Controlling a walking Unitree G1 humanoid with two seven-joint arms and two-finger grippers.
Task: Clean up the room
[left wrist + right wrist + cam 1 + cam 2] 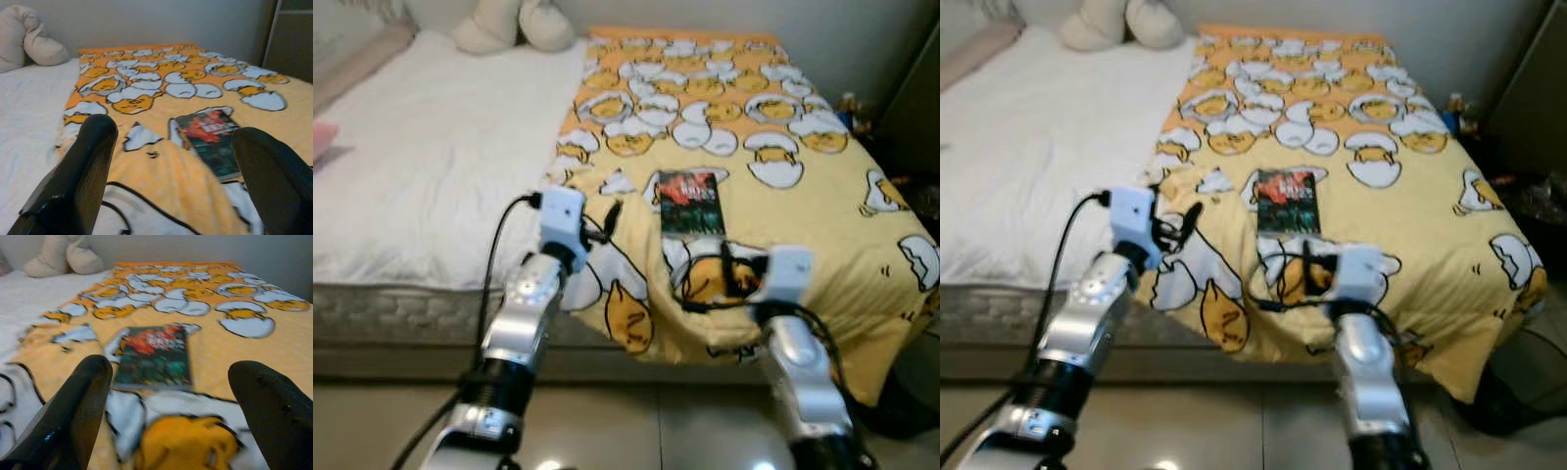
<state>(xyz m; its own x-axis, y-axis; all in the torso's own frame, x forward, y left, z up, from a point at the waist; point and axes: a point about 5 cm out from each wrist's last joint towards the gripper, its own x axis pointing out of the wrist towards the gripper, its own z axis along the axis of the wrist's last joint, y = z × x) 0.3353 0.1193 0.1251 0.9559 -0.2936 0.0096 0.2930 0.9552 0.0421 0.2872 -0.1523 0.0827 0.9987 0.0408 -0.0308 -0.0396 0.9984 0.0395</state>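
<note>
A dark book [690,203] with a red and green cover lies flat on the yellow egg-pattern blanket [783,196], near the bed's front edge. My right gripper [171,368] stands open just short of the book, which lies ahead between its fingers [83,396]. My left gripper [173,134] is also open and hovers over the blanket's left edge, with the book [212,139] ahead and to its right. Neither gripper touches the book.
White bedding [421,166] covers the left half of the bed, with a cream plush toy [514,24] at its head. A dark cabinet [915,98] and small items [852,108] stand to the bed's right. Tiled floor [656,431] lies below me.
</note>
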